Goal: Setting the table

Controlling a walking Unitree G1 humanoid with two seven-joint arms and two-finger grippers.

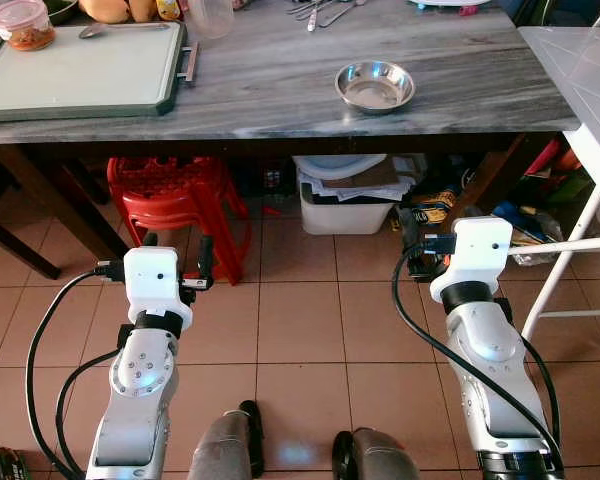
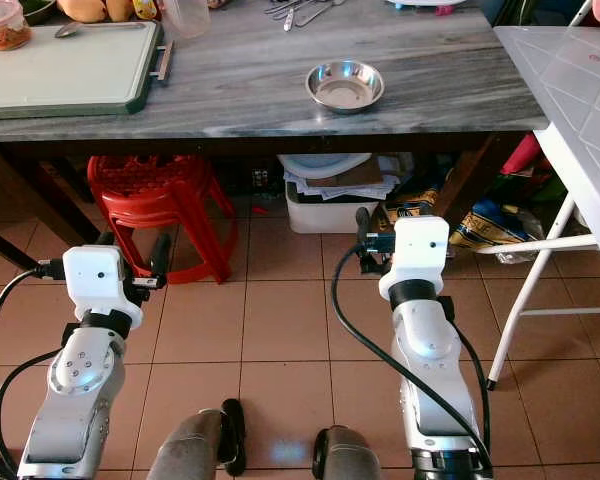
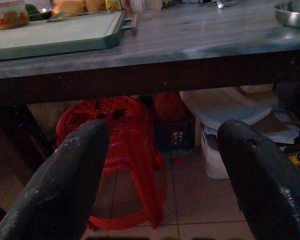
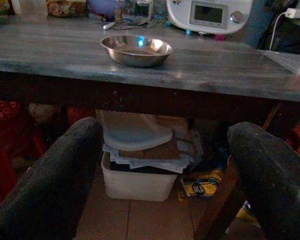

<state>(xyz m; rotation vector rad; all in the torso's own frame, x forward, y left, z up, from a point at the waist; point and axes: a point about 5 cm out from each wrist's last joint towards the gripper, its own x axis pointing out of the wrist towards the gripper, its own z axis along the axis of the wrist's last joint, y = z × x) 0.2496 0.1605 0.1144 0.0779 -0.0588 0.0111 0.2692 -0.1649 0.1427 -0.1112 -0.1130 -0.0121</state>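
The round shiny metal bowl (image 1: 375,85) sits on the grey stone table (image 1: 280,85). My right claw (image 4: 165,175) and left claw (image 3: 160,175) are wide, empty, low. I should lift slowly and reach straight.

Small round steel bowl (image 1: 375,85), shiny, upright and empty, on the grey marbled table (image 1: 270,75) near its front edge, right of centre. Loose cutlery (image 1: 318,12) in a heap at the far edge. Pale tray (image 1: 80,72) with dark green rim flat at the left end.
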